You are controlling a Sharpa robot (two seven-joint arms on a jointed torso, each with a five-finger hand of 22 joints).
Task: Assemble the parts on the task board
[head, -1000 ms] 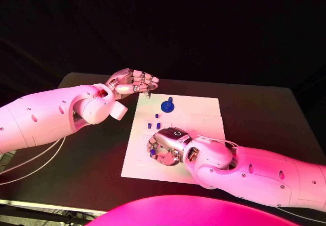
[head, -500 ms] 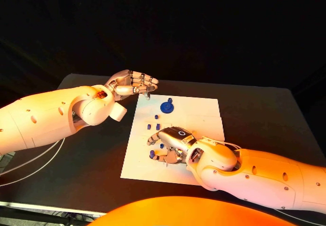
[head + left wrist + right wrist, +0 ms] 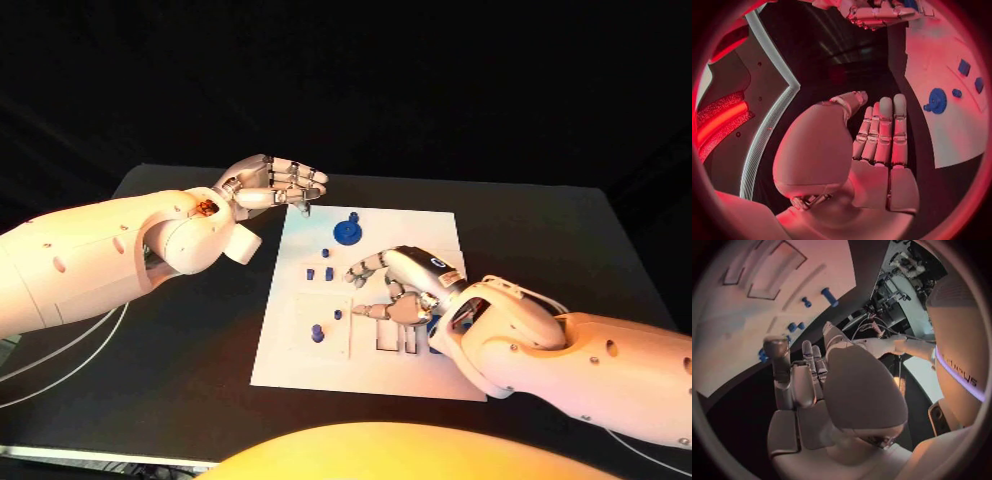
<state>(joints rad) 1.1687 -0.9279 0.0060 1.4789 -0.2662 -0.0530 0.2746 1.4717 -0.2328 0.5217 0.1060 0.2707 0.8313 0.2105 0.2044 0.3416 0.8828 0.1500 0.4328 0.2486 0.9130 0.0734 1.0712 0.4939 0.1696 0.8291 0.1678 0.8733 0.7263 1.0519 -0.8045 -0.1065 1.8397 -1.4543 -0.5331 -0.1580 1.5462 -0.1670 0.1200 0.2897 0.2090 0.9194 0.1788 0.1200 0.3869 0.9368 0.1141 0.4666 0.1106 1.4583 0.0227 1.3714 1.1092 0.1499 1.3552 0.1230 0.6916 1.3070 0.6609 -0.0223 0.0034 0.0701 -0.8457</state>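
The right robot hand (image 3: 397, 288) has lifted rightward off the task board (image 3: 426, 375) (fingers spread, empty), uncovering its near-left parts (image 3: 317, 334).

A flat black rectangular table (image 3: 173, 330) with a matte top takes up the lower half of the head view, and its far edge runs straight across. Behind that far edge hangs a plain dark backdrop (image 3: 433, 80), without visible detail in that view. Two thin white cables (image 3: 58, 350) curve over the table's near-left part and run off the picture's left edge. Along that front edge, at the near-left corner, lies a narrow pale strip (image 3: 87, 452). In the left wrist view the dark backdrop shows faint streaks of light.
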